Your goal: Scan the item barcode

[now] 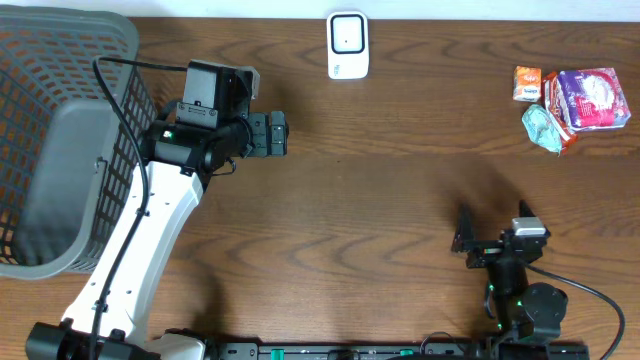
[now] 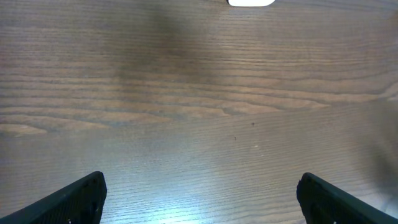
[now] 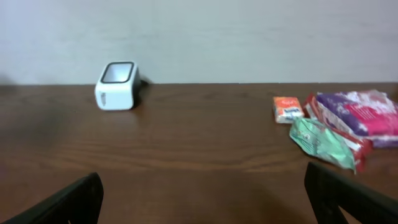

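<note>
Overhead: shows the left tool point(image 1: 283, 134) with fingers wide apart and empty, over the brown wooden bench point(image 1: 380, 200) just beside a grey plastic mesh basket point(image 1: 70, 40). Puts the right tool point(image 1: 494, 226), likewise spread and holding nothing, near the front edge. Finds the small white boxy scanner point(image 1: 348, 45) at the far edge, well apart from both. Locates the items at the far right: a small orange packet point(image 1: 527, 83), a purple-and-white pouch point(image 1: 592, 98) and a crumpled green wrapper point(image 1: 541, 128), close together, untouched.

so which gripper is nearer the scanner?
Left. The left gripper sits just left of the scanner, a bit nearer the robot; the right gripper is far back by its base, off to the right.
</note>
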